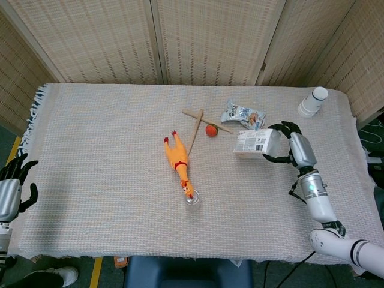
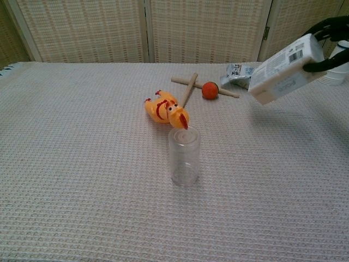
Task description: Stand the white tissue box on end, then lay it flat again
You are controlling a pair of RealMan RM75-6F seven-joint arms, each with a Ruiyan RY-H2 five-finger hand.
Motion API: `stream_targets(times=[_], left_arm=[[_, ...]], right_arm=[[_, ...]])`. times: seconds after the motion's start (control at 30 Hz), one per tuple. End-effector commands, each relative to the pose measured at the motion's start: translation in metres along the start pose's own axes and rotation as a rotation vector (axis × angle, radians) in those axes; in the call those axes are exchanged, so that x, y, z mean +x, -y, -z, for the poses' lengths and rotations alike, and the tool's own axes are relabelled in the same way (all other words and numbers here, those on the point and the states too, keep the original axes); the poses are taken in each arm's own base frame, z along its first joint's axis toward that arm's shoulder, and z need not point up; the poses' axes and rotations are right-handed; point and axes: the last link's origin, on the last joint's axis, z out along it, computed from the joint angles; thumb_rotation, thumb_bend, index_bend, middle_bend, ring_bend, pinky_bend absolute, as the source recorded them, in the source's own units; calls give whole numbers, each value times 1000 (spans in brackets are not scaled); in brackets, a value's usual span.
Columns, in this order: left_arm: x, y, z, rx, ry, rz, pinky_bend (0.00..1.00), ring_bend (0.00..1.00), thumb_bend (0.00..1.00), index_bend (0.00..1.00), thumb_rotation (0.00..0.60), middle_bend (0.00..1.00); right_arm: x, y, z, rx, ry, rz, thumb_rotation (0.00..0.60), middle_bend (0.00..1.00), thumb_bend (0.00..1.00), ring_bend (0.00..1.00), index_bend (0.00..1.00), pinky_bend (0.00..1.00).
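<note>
The white tissue box point(image 1: 255, 143) point(image 2: 284, 70) hangs in the air above the right part of the table, tilted with its free end pointing left and slightly down. My right hand point(image 1: 290, 149) point(image 2: 328, 36) grips its right end, dark fingers wrapped over the top and underside. My left hand point(image 1: 13, 186) stays off the table's left front corner, fingers apart and holding nothing; the chest view does not show it.
A clear plastic cup point(image 2: 184, 156) stands at the centre front, with a yellow rubber chicken point(image 1: 179, 162) just behind it. Crossed wooden sticks point(image 1: 196, 125), a red strawberry point(image 1: 211, 129) and a snack packet point(image 1: 242, 116) lie behind. A white cup stack point(image 1: 312, 102) is at far right.
</note>
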Motion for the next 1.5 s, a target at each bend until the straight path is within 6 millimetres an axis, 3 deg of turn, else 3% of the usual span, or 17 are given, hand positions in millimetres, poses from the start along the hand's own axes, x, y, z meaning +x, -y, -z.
stream_targets(times=[0.03, 0.23, 0.6, 1.1, 1.5], left_arm=[[0, 0, 0, 2, -1, 1, 134, 0, 629, 170, 600, 0], [0, 1, -1, 7, -2, -1, 134, 0, 628, 170, 600, 0], [-2, 3, -3, 18, 11, -5, 135, 0, 627, 170, 600, 0], [-2, 5, -4, 20, 8, -12, 136, 0, 628, 171, 600, 0], [-5, 3, -5, 18, 16, -18, 137, 0, 627, 171, 600, 0]], right_arm=[[-24, -22, -4, -1, 22, -167, 600, 453, 342, 263, 367, 0], [-43, -26, -13, 55, 97, -215, 600, 453, 345, 251, 367, 0], [-59, -33, -22, 132, 129, -195, 600, 453, 360, 257, 390, 0], [-85, -48, -30, 99, 181, -254, 600, 453, 370, 265, 403, 0], [-87, -58, -27, 92, 224, -196, 600, 453, 371, 266, 406, 0]])
